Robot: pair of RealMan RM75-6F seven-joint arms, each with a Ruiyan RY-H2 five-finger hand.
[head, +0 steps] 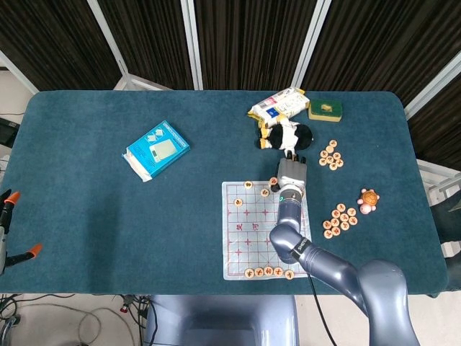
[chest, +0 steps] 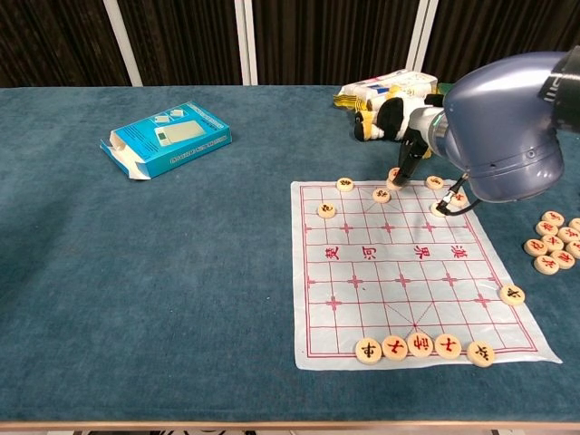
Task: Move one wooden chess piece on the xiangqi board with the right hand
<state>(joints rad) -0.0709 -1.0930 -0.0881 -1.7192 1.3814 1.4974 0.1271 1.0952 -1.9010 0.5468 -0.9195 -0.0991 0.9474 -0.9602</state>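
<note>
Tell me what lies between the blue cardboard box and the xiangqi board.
Only bare teal cloth between blue cardboard box and xiangqi board; both views show it.

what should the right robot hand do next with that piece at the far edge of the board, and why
Probably slide the piece a short way onto a free crossing of the xiangqi board: the right robot hand has fingertips down on it, whether gripping is unclear, and it sits at the far edge.

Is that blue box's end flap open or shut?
Open. In the chest view the blue box lies flat and its left end flap sticks out, showing white inside.
</note>
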